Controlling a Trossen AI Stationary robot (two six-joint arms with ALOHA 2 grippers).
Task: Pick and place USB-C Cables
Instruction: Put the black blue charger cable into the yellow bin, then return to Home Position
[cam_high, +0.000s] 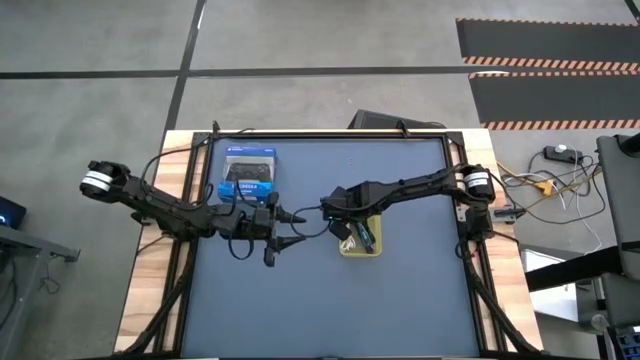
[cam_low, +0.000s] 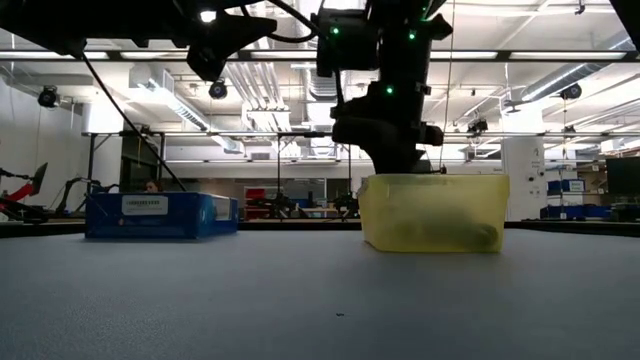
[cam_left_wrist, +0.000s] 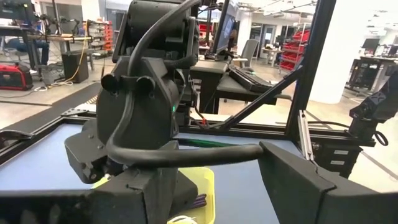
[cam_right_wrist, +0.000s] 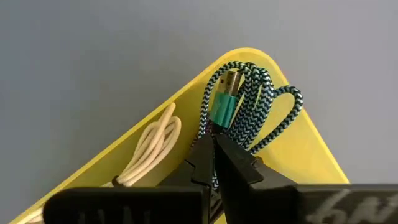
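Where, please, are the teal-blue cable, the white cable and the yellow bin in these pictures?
teal-blue cable (cam_right_wrist: 245, 102), right wrist view, on its braided loops beside the connector.
white cable (cam_right_wrist: 151, 146), right wrist view, on the middle of its bundled strands.
yellow bin (cam_low: 435, 212), low view, on its front wall.

Two dark, near-black arms of slim jointed links. White band ringing the outer joint of each (left arm, right arm). Thin black wires looped loosely behind the left claw. Thick black hose arched over the blocky, matte housing behind the right claw, with two round knobs side by side near the hose root. Small green lights on that housing. Flat, tapering black fingers on the right claw, faint pale lettering behind them (unreadable).
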